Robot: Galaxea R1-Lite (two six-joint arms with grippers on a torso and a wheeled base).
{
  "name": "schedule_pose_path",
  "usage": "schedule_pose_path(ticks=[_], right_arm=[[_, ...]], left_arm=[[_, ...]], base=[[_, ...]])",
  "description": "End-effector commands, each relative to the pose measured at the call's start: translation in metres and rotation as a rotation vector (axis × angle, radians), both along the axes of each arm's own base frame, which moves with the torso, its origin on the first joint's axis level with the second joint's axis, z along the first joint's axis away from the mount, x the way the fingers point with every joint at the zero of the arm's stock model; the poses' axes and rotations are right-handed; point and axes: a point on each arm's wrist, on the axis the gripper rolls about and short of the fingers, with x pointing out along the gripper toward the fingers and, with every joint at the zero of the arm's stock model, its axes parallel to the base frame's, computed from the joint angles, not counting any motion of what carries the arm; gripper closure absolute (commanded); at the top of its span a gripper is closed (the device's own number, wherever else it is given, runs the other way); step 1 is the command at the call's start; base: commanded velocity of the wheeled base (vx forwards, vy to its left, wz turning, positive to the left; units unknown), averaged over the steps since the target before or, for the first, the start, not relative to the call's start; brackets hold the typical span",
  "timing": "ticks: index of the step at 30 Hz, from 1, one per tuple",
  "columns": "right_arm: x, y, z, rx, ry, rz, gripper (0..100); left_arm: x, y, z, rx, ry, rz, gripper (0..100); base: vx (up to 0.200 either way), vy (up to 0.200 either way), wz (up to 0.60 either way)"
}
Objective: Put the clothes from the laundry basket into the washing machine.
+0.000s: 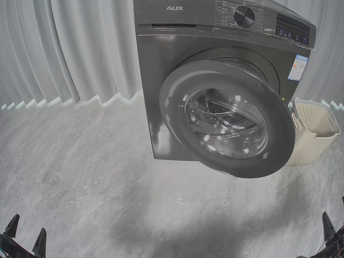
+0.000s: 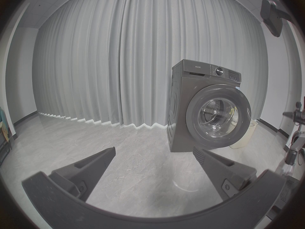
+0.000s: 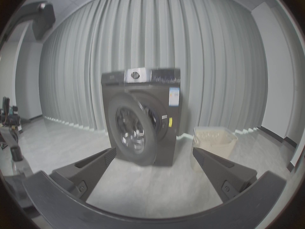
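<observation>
Starting nearest the robot, what do the two grippers hold? (Student)

Nothing. The left gripper [image 1: 28,224], at seven o'clock in the head view, and the right gripper [image 1: 334,212], at five o'clock, both are held well above the grey floor [image 1: 89,169]. Their jaws are spread wide and empty. Each wrist points forward and roughly level towards the machine. This reads as a ready pose, with the arms tucked back so that neither blocks the approach. (Tutor)

And beyond them? (Student)

The front-loading washing machine [image 1: 168,83] stands at twelve to one o'clock, well apart from both grippers. Its round door [image 1: 225,122], hinged at its nine o'clock edge, is swung out towards the robot. This exposes the drum mouth [image 3: 155,118] on the basket's side, probably so that clothes can go straight in. (Tutor)

Where is the laundry basket? (Student)

The cream perforated laundry basket [image 1: 311,144] stands on the floor at three o'clock of the machine, just beside its right flank. The pleated curtain [image 1: 71,36] hangs behind it. That places it nearest the right arm, which I judge the likelier one to reach in. No garment can be made out inside it from here, and whether clothes lie deeper cannot be told. By this layout, the transfer looks not yet begun. (Tutor)
</observation>
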Motion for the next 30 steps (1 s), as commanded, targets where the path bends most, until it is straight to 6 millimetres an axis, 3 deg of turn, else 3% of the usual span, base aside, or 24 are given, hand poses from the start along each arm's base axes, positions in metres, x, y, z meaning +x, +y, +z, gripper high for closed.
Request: schedule_pose_path(ticks=[1, 5, 8, 9, 12, 14, 15, 16, 21, 30], right_arm=[[-0.017, 0.0, 0.104, 0.116, -0.263, 0.038, 0], [0.012, 0.0, 0.095, 0.186, 0.024, 0.139, 0], [0.046, 0.005, 0.085, 0.182, 0.24, 0.223, 0], [0.048, 0.005, 0.085, 0.181, 0.245, 0.224, 0], [0.096, 0.015, 0.099, 0.172, 0.276, 0.234, 0], [0.118, 0.019, 0.104, 0.172, 0.277, 0.227, 0], [0.119, 0.019, 0.104, 0.172, 0.278, 0.228, 0], [0.139, 0.022, 0.107, 0.159, 0.289, 0.198, 0], [0.172, 0.028, 0.112, 0.134, 0.331, 0.141, 0], [0.205, 0.031, 0.107, 0.122, 0.397, 0.087, 0]], left_arm=[[0.0, 0.0, -0.005, 0.007, 0.003, -0.001, 0], [0.0, 0.0, -0.005, 0.007, 0.004, -0.001, 0], [0.0, 0.0, -0.005, 0.007, 0.004, -0.003, 0], [0.0, 0.0, -0.005, 0.007, 0.004, -0.003, 0], [0.0, 0.0, -0.005, 0.006, 0.004, -0.003, 0], [0.0, 0.0, -0.005, 0.006, 0.004, -0.003, 0], [0.0, 0.0, -0.005, 0.004, 0.004, -0.003, 0], [0.0, 0.0, -0.005, 0.004, 0.004, -0.003, 0], [0.0, 0.0, -0.005, 0.007, 0.004, -0.003, 0], [0.0, 0.0, -0.005, 0.007, 0.004, -0.003, 0]], base=[[0.0, 0.0, 0.0], [0.0, 0.0, 0.0], [0.0, 0.0, 0.0], [0.0, 0.0, 0.0], [0.0, 0.0, 0.0], [0.0, 0.0, 0.0], [0.0, 0.0, 0.0], [0.0, 0.0, 0.0], [0.0, 0.0, 0.0], [0.0, 0.0, 0.0]])
